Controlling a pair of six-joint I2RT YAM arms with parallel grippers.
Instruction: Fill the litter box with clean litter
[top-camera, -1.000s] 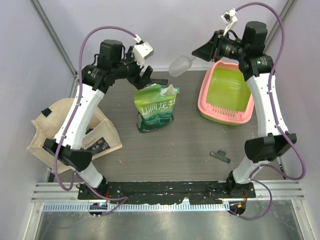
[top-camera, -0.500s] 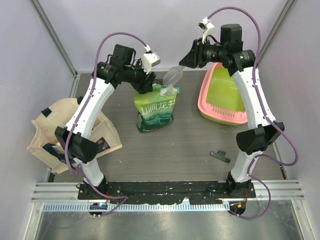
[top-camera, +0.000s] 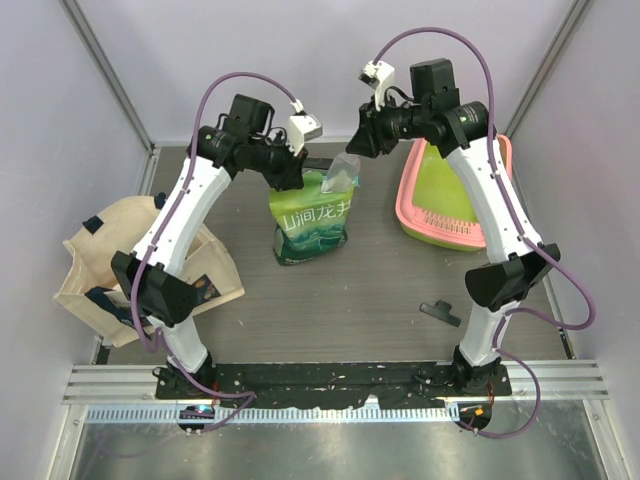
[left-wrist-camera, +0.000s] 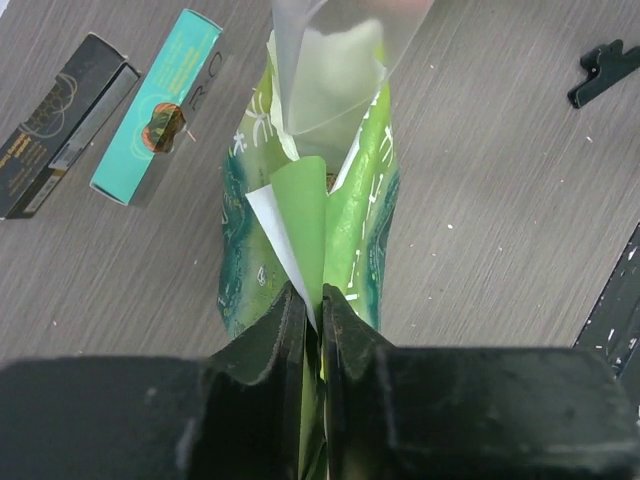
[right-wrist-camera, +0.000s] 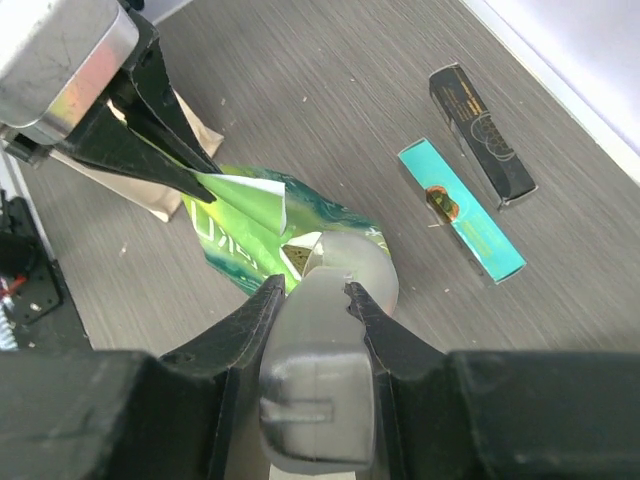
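Scooping seems in hand: left gripper (left-wrist-camera: 312, 298) pinches the lip of the green bag (top-camera: 312, 225), right gripper (right-wrist-camera: 312, 292) clamps the clear scoop (right-wrist-camera: 348, 262) over that bag's mouth, litter box (top-camera: 412, 222) sits empty right of the bag; next, the scoop must dip inside.

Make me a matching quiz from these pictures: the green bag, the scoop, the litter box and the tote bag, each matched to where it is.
1 green bag
2 scoop
3 litter box
4 tote bag

A gripped by right end effector
B right side of table
C left edge of table
D top pinched by left end effector

Pairs: 1-D, 2-A, 3-B, 4-C
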